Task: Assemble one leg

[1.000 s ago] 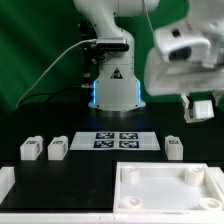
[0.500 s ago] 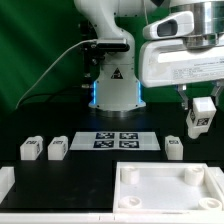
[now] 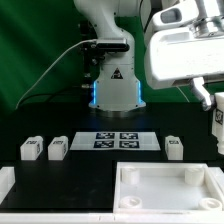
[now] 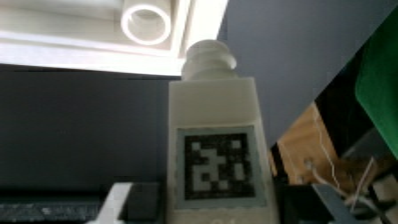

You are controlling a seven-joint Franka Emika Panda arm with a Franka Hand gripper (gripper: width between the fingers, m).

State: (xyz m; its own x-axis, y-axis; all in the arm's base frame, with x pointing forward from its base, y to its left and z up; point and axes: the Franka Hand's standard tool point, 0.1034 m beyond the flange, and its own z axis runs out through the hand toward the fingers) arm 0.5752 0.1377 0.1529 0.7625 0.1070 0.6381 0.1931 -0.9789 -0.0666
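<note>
Since the small white plastic chunky leg (image 4: 215, 150) with its black-and-white square tag hangs clear of the table, your two-finger gripper (image 3: 215, 108) reads as pinched on it. You've got it at the exterior view's right, above the wide white rimmed tray part (image 3: 160, 196), peg end toward a round corner hole (image 4: 143, 20), likely lining up for insertion.

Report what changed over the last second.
The hand, holding the small white plastic leg block, moved toward the exterior view's right and rose slightly. The three loose white leg blocks, marker board and white square tray stayed put.
</note>
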